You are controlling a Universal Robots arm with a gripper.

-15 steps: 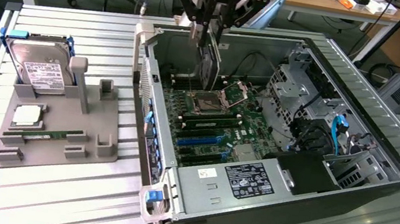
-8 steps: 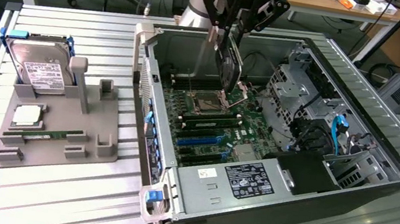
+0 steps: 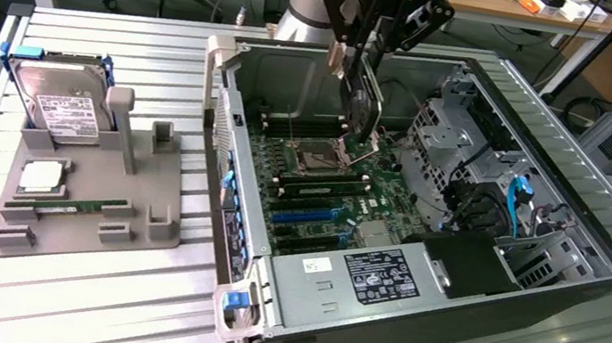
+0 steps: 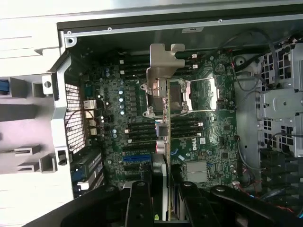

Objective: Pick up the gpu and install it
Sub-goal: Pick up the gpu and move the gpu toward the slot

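Claw (image 3: 366,54): narrow, gripping gpu (image 3: 362,103) hanging edge-on beneath | blue slot (image 4: 139,156) below, off to one side | risk: tilted card misses slot, bracket (image 4: 163,71) snags chassis (image 3: 219,105).

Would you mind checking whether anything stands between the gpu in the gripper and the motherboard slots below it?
Nothing visible does. The gripper holds the gpu edge-on over the open computer case's motherboard, near the CPU socket. The blue expansion slots lie uncovered, with only low board parts around them.
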